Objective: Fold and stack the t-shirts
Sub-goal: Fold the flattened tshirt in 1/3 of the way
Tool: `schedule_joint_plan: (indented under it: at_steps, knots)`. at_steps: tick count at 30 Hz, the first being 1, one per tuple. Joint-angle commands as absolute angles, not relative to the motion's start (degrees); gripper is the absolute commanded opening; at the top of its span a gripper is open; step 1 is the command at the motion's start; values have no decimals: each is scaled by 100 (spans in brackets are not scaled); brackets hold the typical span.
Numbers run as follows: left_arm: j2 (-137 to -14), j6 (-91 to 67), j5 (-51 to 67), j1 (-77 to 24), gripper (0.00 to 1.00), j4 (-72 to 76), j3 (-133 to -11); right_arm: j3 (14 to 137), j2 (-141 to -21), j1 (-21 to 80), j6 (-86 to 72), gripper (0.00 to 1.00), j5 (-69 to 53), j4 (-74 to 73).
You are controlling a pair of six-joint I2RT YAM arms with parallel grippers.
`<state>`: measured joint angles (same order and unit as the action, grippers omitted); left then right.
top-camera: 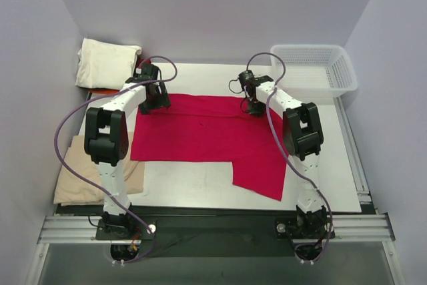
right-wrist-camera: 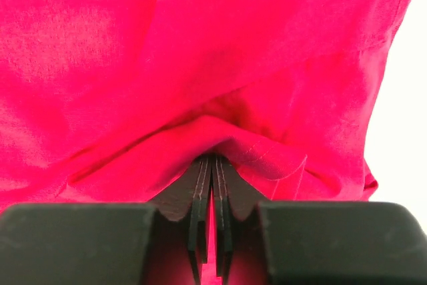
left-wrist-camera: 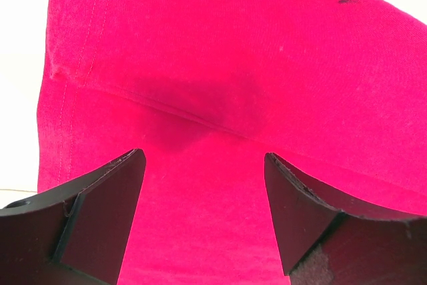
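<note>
A bright crimson-red t-shirt [top-camera: 200,135] lies partly folded and flat across the table, with one flap reaching toward the near right. My left gripper [top-camera: 153,103] hovers open over its far left edge. In the left wrist view the two fingers [left-wrist-camera: 107,198] stand wide apart above the red cloth [left-wrist-camera: 233,51], holding nothing. At the far right edge of the shirt my right gripper [top-camera: 253,107] is shut on it. In the right wrist view the jaws [right-wrist-camera: 212,159] pinch a bunched fold of the red cloth [right-wrist-camera: 133,51]. A cream-white t-shirt [top-camera: 107,63] lies folded at the back left.
A tan-beige shirt [top-camera: 77,173] lies at the near left beside the left arm. A sliver of orange-red cloth [top-camera: 101,91] shows under the cream one. A white lattice basket [top-camera: 313,71] stands at the back right. Bare white table [top-camera: 193,188] shows in front of the red shirt.
</note>
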<state>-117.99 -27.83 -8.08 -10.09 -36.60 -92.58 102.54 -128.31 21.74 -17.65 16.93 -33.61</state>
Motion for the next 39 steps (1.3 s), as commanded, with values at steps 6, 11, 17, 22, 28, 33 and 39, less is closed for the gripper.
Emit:
schedule_joint_plan:
  at_steps: [6, 11, 17, 22, 28, 33, 39]
  knots:
    - [-11619, -2707, -738, -1020, 83, -3542, -9255, 10108, -12630, 2224, -1740, 0, 1819, -3507]
    - [-11619, -2733, -729, -1028, 83, -3507, -9237, 9853, -12489, 2259, -1784, 8, 1784, -3516]
    - [-11593, -2733, -721, -1037, 83, -3472, -9185, 9879, -12480, 2285, -1775, 34, 1810, -3507]
    - [-11584, -2742, -738, -1028, 83, -3480, -9193, 9932, -12507, 2276, -1767, 36, 1872, -3507]
    - [-11593, -2725, -738, -1028, 83, -3507, -9220, 9967, -12665, 2206, -1775, 22, 1767, -3498]
    - [-11610, -2707, -738, -1020, 83, -3525, -9246, 10019, -12753, 2171, -1793, 8, 1626, -3481]
    - [-11610, -2716, -747, -1020, 83, -3533, -9229, 10020, -12674, 2171, -1793, 0, 1687, -3480]
